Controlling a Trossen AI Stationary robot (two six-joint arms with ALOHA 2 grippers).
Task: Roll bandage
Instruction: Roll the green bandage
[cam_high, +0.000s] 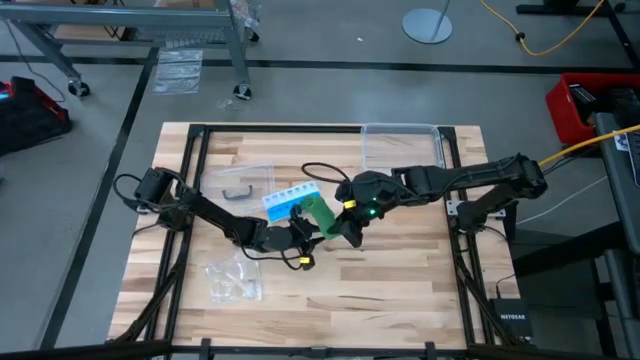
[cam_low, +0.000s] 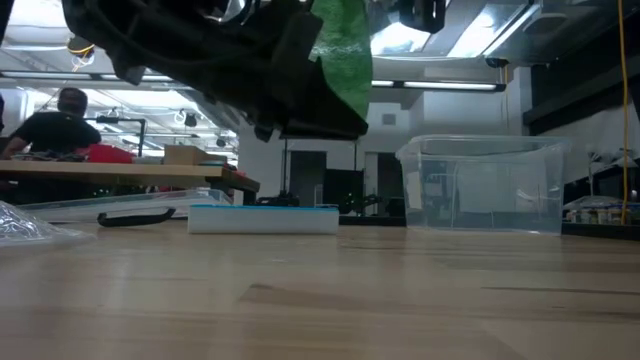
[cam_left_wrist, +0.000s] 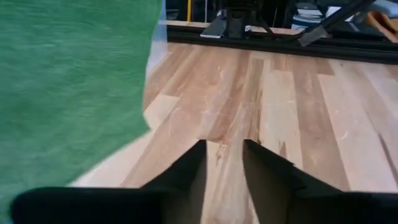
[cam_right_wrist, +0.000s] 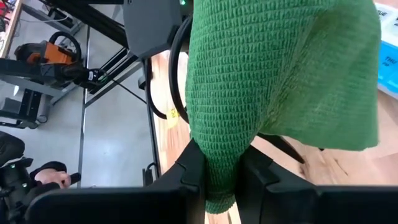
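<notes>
Above the middle of the table: the bandage (cam_high: 318, 213) hangs in the air, clear of the wood, between the two grippers.
Bandage: soft green ribbed cloth; in the right wrist view it (cam_right_wrist: 261, 81) narrows into a pinched bunch at the bottom and spreads wide above.
Right gripper (cam_right_wrist: 219, 168): fingers (cam_right_wrist: 189, 165) closed on the narrow end of the bandage, cloth filling the gap between them; in the high view it (cam_high: 350, 225) sits just right of the cloth.
Left gripper (cam_left_wrist: 224, 158): fingers (cam_left_wrist: 186, 165) slightly apart with bare table showing between them, nothing held; the green cloth (cam_left_wrist: 68, 93) hangs just beside them.
Left arm: reaches in from the table's left edge, its gripper (cam_high: 300, 240) near the lower end of the bandage.
Pill box (cam_high: 288, 198): blue and white, on the table just left of the bandage; it (cam_low: 263, 218) lies flat.
Clear box (cam_high: 402, 147): at the far edge of the table, well apart from the grippers; it (cam_low: 485, 185) stands upright.
Plastic bag (cam_high: 234, 280): small and clear, near the table's front left.
Table (cam_high: 400, 290): pale wooden planks.
Room behind: a person (cam_low: 55, 125) at a bench.
</notes>
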